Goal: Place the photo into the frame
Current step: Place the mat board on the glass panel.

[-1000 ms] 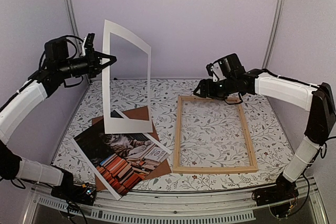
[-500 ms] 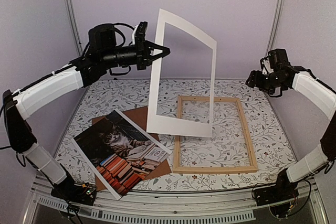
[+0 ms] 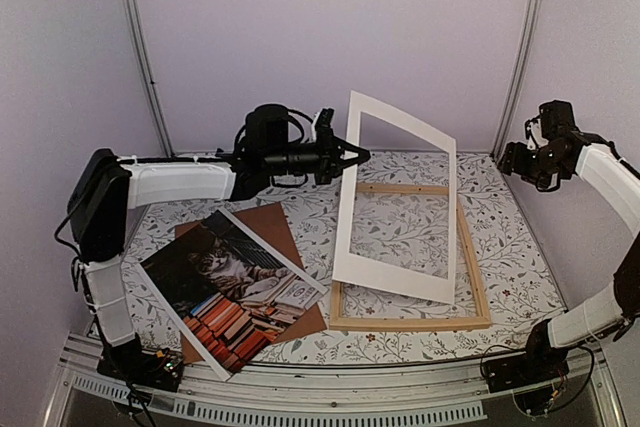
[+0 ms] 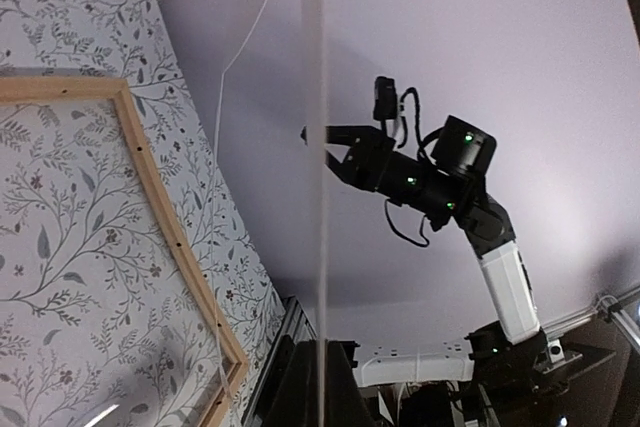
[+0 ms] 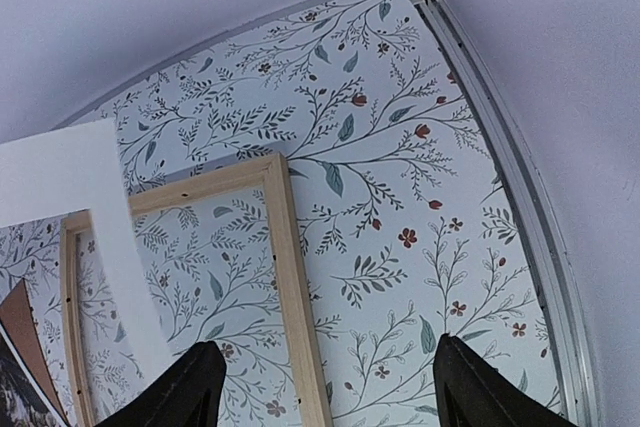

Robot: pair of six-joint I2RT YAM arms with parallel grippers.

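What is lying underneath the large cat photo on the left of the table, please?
A plain brown backing board lies under the rectangular cat-and-books photo; only its corners show. The rest is covered, so nothing more can be told.

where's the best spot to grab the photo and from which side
Probably its near corner. The photo lies flat, face up on the brown backing board, so as a thin sheet it offers only edges. That corner appears to reach past the front edge of the table, which leaves room for a finger beneath. Come in low from the near side.
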